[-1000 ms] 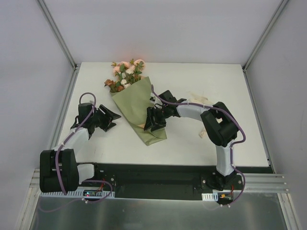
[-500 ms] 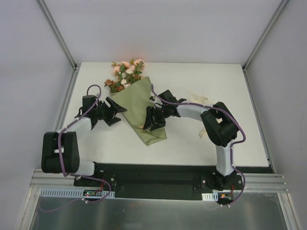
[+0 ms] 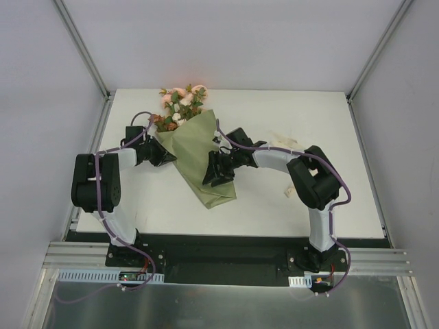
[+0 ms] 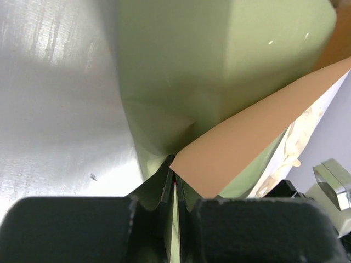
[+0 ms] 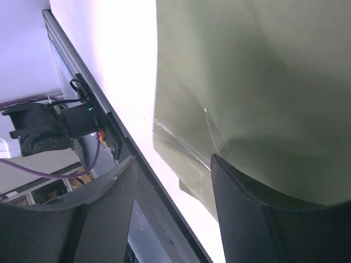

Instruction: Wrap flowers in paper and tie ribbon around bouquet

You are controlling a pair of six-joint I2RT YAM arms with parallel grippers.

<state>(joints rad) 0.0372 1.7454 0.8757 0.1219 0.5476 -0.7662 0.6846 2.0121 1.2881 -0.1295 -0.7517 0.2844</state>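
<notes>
The bouquet lies diagonally on the white table. Pink, white and rust flowers stick out of the far end of the olive paper. My left gripper is shut on the paper's left edge, where the olive face folds over and its orange-tan underside shows. My right gripper is open over the cone's lower half. One of its fingers rests on the olive paper, the other stands off it. The cream ribbon lies behind the right arm.
Another cream scrap lies by the right arm's elbow. A black base rail runs along the table's near edge. Metal frame posts rise at the back corners, with grey walls close on both sides.
My left arm swung right and toward the far side, reached the bouquet's left edge, and its jaws closed on the paper. The right gripper stayed in place.
</notes>
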